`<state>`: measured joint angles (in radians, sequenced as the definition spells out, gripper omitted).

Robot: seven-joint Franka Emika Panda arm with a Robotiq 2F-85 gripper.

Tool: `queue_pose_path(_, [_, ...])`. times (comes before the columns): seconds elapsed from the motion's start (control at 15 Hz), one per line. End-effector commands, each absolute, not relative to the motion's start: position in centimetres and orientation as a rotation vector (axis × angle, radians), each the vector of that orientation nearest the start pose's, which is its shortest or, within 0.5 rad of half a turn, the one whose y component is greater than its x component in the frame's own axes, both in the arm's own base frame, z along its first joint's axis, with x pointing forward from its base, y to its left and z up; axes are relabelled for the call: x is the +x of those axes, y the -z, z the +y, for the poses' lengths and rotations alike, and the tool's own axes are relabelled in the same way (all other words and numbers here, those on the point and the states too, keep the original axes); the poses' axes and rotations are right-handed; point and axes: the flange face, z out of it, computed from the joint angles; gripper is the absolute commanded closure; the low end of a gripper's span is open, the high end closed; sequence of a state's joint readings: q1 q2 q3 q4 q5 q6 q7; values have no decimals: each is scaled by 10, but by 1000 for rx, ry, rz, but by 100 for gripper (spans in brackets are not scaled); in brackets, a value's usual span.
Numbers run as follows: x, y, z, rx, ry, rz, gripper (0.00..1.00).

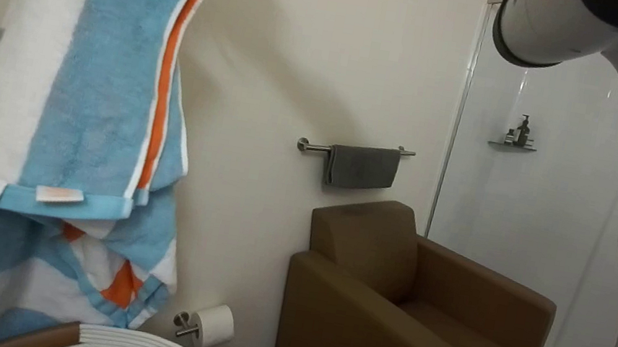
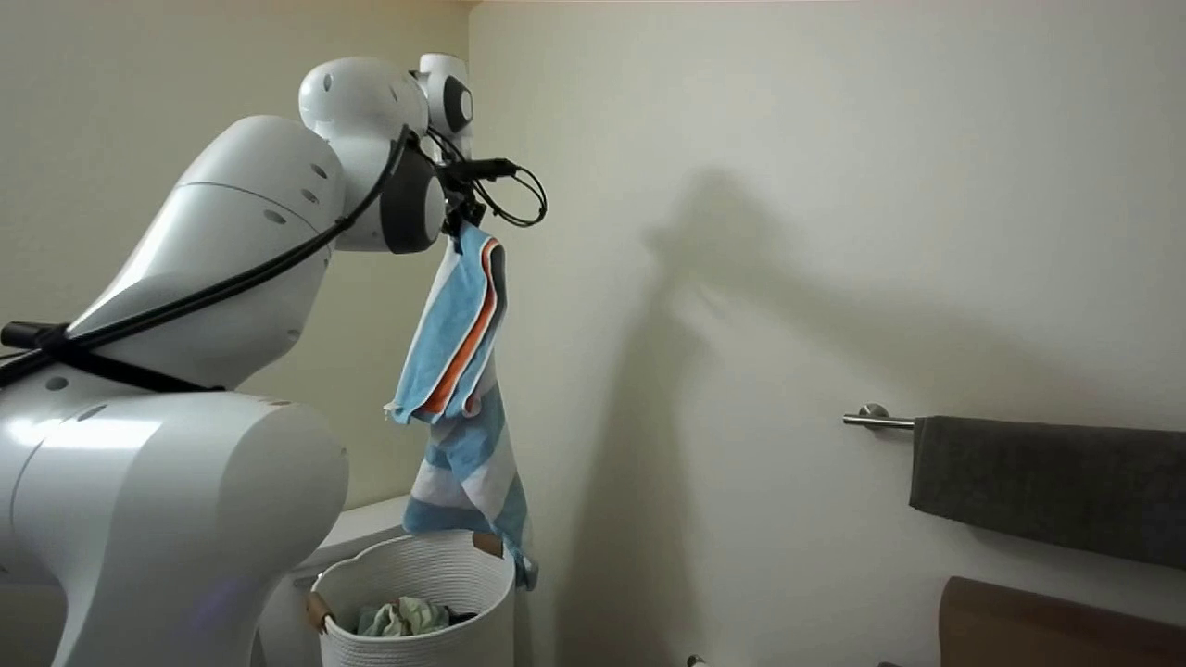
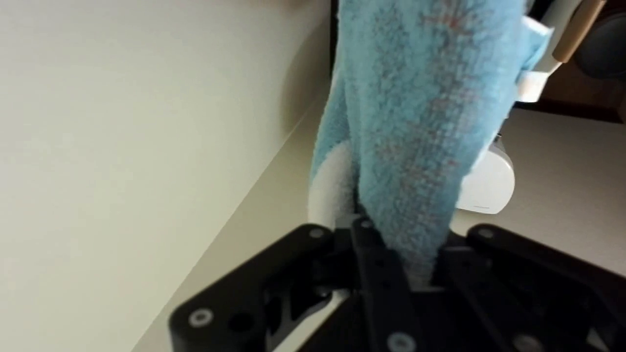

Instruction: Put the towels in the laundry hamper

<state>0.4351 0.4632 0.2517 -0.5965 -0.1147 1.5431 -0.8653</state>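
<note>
The fingers (image 3: 380, 276) pinch the striped towel (image 2: 471, 435), its lower end hanging outside the rim of the hamper (image 2: 428, 567). Best carry it inward over the opening, lower it inside, then release.

The round white woven hamper (image 2: 426, 652) can be entered from above; one edge is crowded by a blue-white-orange striped cloth towel (image 2: 456, 384).

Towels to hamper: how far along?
Done: a pale greenish cloth lies inside the hamper. In hand: the gripper holds the striped towel, whose lower end shows outside the hamper in an exterior view. Left: likely get that end in and release; also the dark grey towel on the wall bar, if it counts.
</note>
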Motion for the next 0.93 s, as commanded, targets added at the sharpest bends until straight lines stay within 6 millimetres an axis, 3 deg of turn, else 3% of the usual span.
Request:
queue_pose_path(0.0, [504, -839, 341, -2333, 994, -2186, 92])
queue_pose_path(0.33, [475, -877, 349, -2396, 1252, -2240, 92])
queue_pose_path(0.87, [451, -891, 377, -2323, 1414, -2326, 92])
